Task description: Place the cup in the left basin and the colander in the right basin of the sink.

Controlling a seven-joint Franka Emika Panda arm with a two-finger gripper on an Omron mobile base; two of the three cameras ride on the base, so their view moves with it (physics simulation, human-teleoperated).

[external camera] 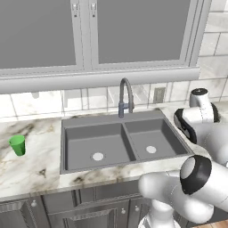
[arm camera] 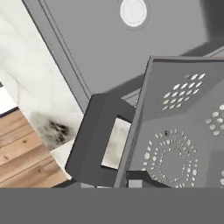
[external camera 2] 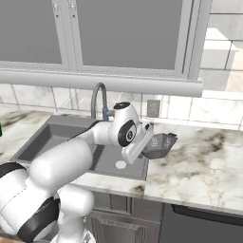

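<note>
The cup (external camera: 18, 145) stands upright on the worktop (external camera: 31, 169) well left of the sink (external camera: 67, 147), untouched. The left basin (external camera: 84, 142) is bare down to its pale drain, and so is the right basin (external camera: 164, 133); the centre divider (external camera: 128, 141) runs between them, with the arched faucet (external camera: 125, 95) rising behind it.

The colander (external camera 2: 158, 144) is off the worktop and held by the hand (external camera 2: 148, 137) at the right rim of the sink. In the hand view one dark fingertip (arm camera: 139, 178) sits inside the colander wall near its handle (arm camera: 94, 140), so the hand appears to be closed on that wall, though the second finger is hidden.

Step in hand, by judgement: carrying the colander into the right basin.
- Move the colander leftward until it is wholly inside the basin rim; part of it seems to hang over the rim and the worktop to the right.
- Lower it level towards the drain (arm camera: 133, 12), and release only when the base is supported.
- Keep it clear of the centre divider on the left.

Room for moving: the basin is only somewhat wider than the colander. The faucet spout arches over the back of the sink; approach from the front.
</note>
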